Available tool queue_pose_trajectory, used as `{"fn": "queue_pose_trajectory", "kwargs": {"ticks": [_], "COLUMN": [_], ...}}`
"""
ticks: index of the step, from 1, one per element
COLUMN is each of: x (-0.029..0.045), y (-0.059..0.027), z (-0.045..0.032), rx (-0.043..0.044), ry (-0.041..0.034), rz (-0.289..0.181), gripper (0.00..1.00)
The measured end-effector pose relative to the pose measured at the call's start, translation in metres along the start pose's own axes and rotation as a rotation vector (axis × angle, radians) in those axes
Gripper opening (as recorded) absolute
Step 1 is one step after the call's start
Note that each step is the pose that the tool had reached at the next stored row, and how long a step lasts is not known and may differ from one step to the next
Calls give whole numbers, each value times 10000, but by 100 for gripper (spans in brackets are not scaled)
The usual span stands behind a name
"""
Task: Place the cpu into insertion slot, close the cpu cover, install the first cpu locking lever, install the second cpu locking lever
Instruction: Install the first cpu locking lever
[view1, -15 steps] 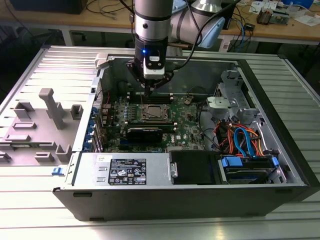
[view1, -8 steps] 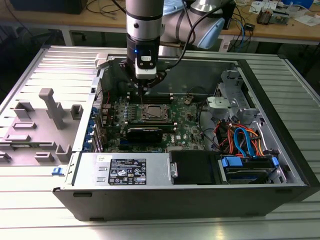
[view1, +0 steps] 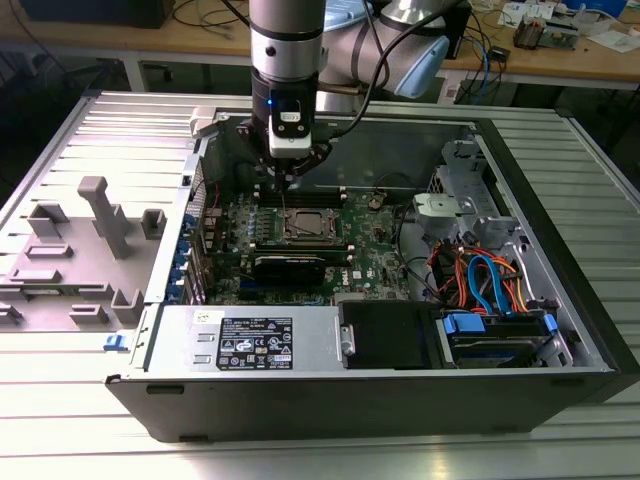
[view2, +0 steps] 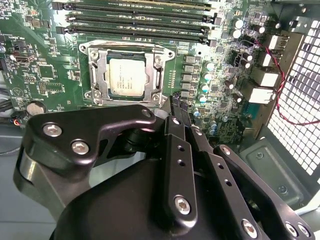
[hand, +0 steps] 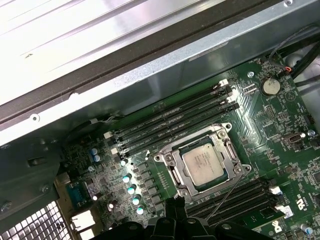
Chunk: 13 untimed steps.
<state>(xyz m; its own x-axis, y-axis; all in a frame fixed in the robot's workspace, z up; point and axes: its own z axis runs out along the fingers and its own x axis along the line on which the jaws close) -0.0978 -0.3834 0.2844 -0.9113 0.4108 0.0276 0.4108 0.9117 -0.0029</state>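
On the exterior view's left, grey plastic fixtures (view1: 90, 240) sit on the ribbed bench (view1: 60, 420), well apart from the work. Next along is the open computer case (view1: 400, 405), where the gripper (view1: 285, 182) hangs over the green motherboard (view1: 375, 255).

The cpu (view2: 126, 80) already lies flat in the insertion slot (view2: 165, 52). The cpu cover (view2: 102, 80) looks folded down around it, framing the chip in both wrist views.

In the second wrist view the jaws appear pressed together at their tip, just beside the socket's near edge, with nothing visibly between them. In the first wrist view a thin wire lever (hand: 225, 197) slants away from the socket's side towards the gripper, seemingly unlatched.

So the lever steps look to be still ahead. Seating that lever would call for a fine, steady push on a slim wire, staying off the memory slots (hand: 170, 122) nearby. Further right, coloured cables (view1: 480, 280) lie clear of the work.
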Motion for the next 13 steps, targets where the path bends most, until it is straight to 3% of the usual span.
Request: {"fn": "queue_pose_trajectory", "kwargs": {"ticks": [8, 13], "x": [9, 22], "y": [-4, -11], "z": [3, 21], "rx": [1, 32], "ry": [0, -3], "rz": [-87, -1100], "gripper": [11, 11]}}
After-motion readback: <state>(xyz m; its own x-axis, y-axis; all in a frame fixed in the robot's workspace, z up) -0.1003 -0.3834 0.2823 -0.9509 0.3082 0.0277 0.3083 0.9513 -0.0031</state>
